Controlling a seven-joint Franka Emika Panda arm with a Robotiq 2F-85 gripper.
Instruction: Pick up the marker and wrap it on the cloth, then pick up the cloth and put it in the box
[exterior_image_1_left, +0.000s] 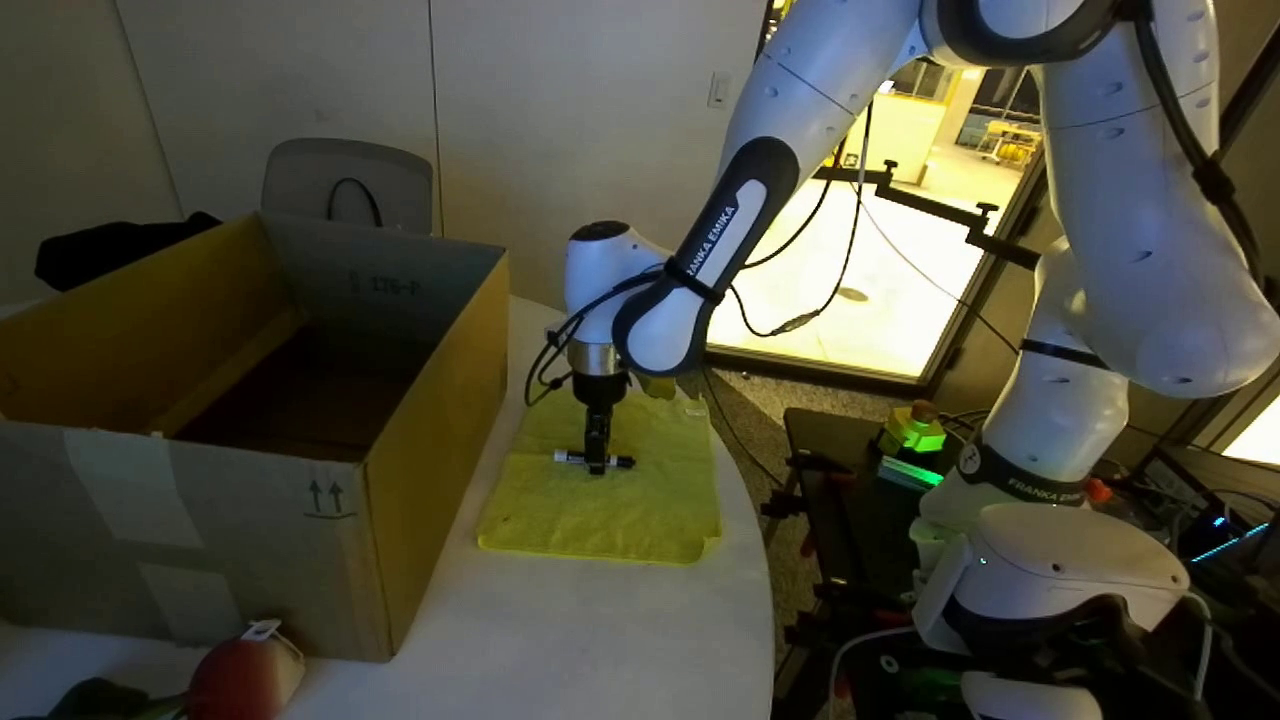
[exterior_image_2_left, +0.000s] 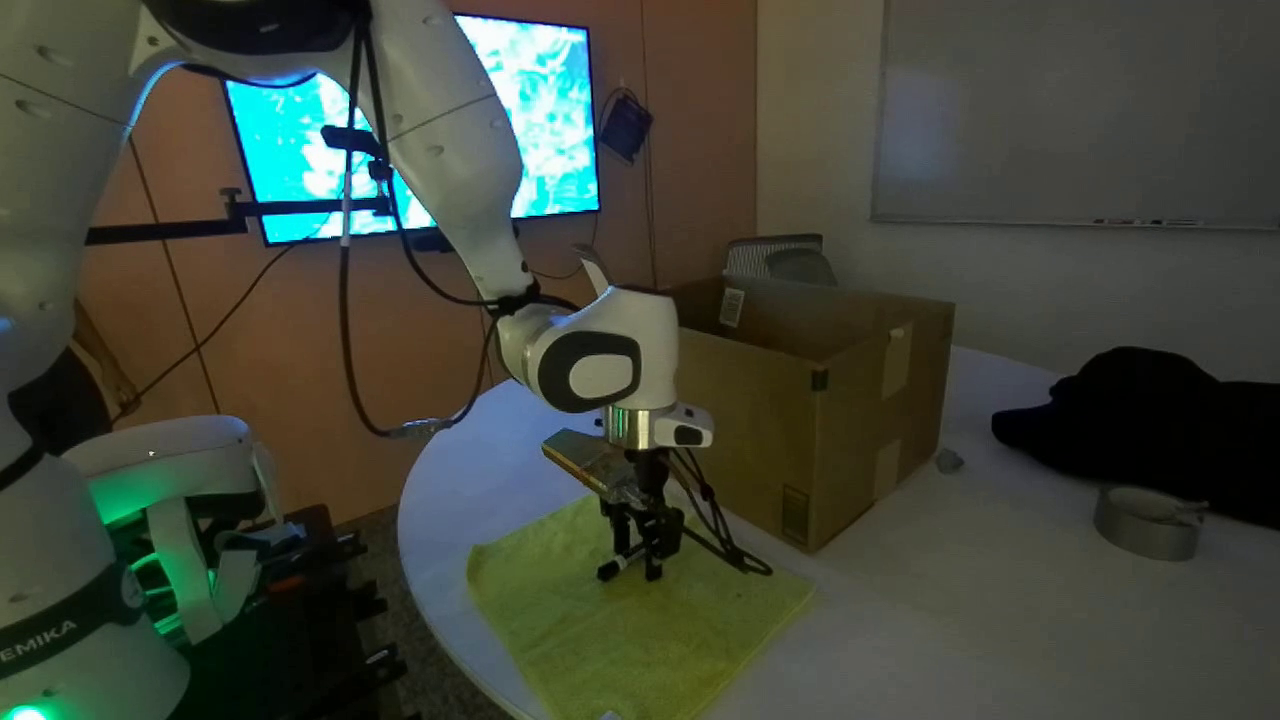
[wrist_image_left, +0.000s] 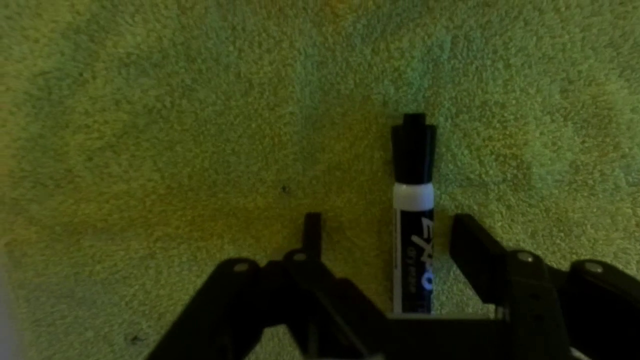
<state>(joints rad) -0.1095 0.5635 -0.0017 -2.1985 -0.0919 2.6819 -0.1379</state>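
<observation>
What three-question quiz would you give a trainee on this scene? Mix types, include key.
1. True or false: the black-and-white cylindrical marker lies on the yellow square cloth.
2. Multiple choice: the black two-finger gripper is A) clamped on the marker; B) open, straddling the marker; C) holding up the cloth.
3. Short answer: which open-topped container stands beside the cloth?

Key: 1. True. 2. B. 3. The brown rectangular cardboard box.

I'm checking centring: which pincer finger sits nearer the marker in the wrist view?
The picture-right finger: a sliver of cloth shows between it and the marker; the picture-left finger leaves a wider gap.
</observation>
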